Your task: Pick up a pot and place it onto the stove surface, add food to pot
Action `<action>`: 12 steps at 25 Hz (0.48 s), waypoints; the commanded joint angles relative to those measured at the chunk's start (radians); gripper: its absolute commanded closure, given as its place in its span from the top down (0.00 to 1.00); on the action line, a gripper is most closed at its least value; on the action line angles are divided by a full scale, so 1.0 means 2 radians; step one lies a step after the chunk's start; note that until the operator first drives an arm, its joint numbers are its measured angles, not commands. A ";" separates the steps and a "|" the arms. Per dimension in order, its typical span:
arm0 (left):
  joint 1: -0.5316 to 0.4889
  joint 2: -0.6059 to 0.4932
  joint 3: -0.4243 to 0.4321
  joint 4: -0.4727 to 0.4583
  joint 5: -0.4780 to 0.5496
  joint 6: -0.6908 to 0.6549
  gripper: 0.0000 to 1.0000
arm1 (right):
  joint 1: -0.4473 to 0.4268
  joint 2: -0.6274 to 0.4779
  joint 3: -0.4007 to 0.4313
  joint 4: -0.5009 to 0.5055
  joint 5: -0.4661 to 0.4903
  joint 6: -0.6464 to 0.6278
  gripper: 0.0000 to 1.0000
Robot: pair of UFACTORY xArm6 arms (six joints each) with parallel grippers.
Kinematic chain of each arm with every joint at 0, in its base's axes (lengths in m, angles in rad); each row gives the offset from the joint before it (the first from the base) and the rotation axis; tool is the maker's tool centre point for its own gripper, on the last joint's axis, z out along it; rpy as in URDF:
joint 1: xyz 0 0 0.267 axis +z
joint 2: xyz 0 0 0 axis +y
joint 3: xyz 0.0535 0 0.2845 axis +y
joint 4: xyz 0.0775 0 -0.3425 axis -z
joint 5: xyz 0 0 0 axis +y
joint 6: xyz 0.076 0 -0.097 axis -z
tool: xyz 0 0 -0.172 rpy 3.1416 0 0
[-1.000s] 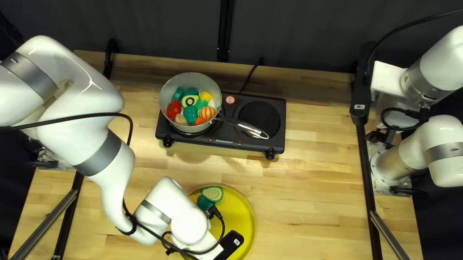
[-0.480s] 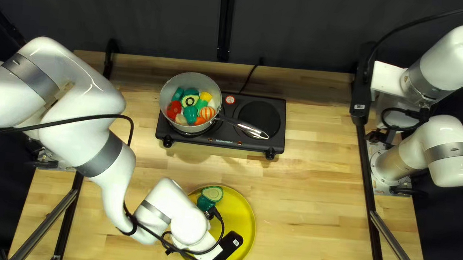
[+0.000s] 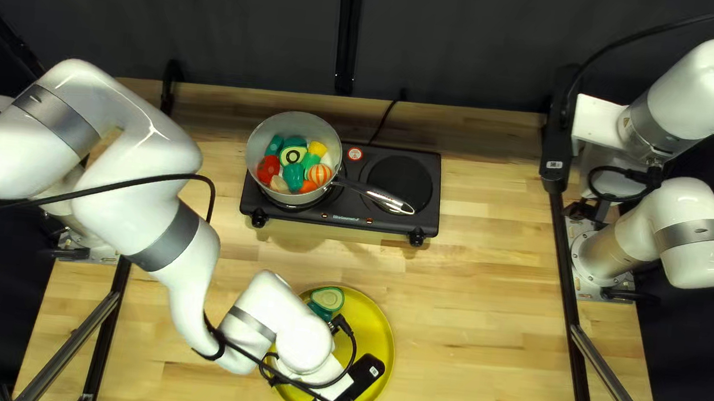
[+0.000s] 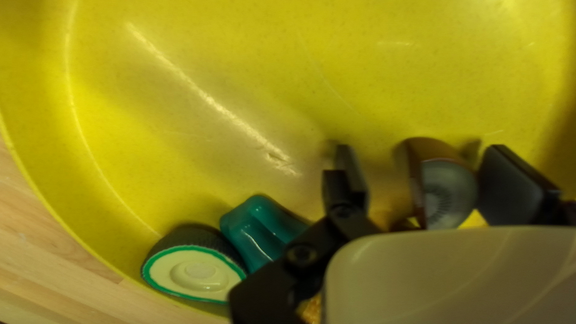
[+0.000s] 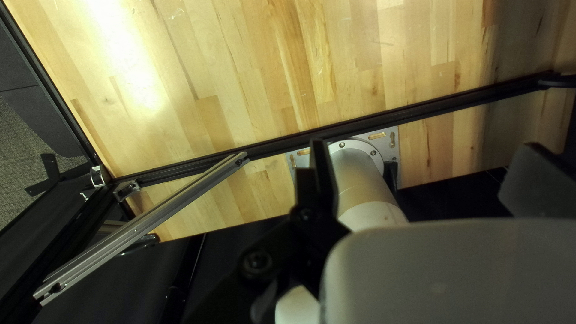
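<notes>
The pot (image 3: pixel 294 122) already sits at the far side of the table (image 3: pixel 485 332), on the stove's (image 3: pixel 429 177) left burner, heaped with food (image 3: pixel 294 166). In the near plate (image 3: pixel 377 337), the left pincer (image 4: pixel 423 170) is released, fingers astride a brown piece (image 4: pixel 449 191); its rounded side could slip out if they meet off-centre. Pushing too low could tip the plate. A careless drop might roll off the heap. The right pincer (image 5: pixel 427 162), also released, grasps nothing.

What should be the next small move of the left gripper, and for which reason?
Probably close the left gripper on the brown-and-grey piece: its fingers stand open with the piece between them, and the pot is on the stove.
</notes>
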 commanded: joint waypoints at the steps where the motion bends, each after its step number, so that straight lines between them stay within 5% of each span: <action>1: 0.000 0.000 0.000 0.000 0.000 0.000 0.00 | 0.000 0.000 0.000 0.000 0.000 0.000 1.00; 12: 0.021 -0.062 -0.031 0.015 0.095 0.025 0.00 | 0.000 0.000 0.000 0.000 0.000 0.000 1.00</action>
